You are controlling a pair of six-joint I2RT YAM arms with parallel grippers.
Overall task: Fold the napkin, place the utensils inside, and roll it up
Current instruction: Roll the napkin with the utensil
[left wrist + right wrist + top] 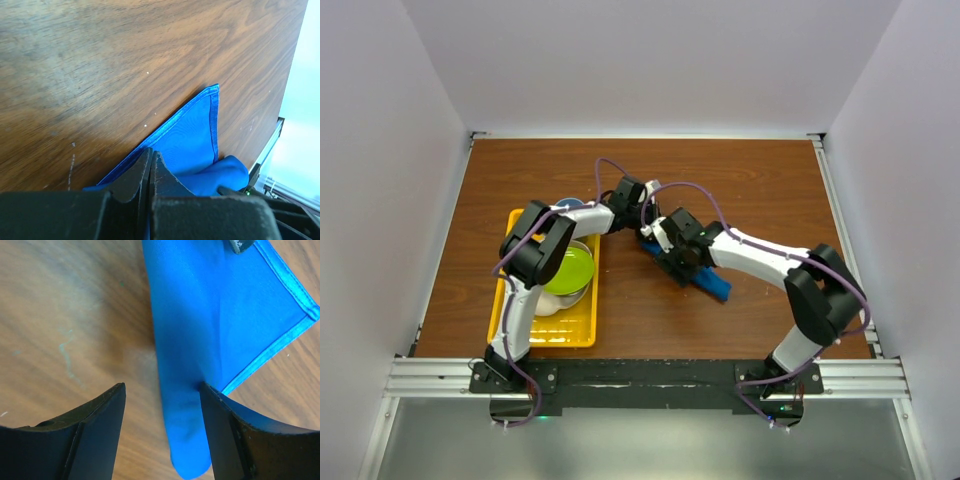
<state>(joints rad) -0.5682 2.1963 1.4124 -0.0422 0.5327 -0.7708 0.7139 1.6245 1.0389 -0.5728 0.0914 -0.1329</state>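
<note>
The napkin point(716, 284) is a bright blue cloth lying in the middle of the wooden table, partly rolled into a slim tube. In the left wrist view one flat corner of the napkin point(192, 135) spreads out, with the roll bulging behind it. My left gripper point(150, 152) point(643, 224) is shut, its tips resting on that flat part. My right gripper point(162, 386) point(670, 262) is open astride the roll's end point(186, 440), with the right finger point(225, 425) touching the napkin point(200, 315). The utensils are hidden.
A yellow tray point(568, 332) sits at the near left under the left arm and holds a green bowl point(570, 268). A small blue cup point(566, 203) peeks out behind that arm. The table's metal edge rail point(272, 145) runs well away from the napkin.
</note>
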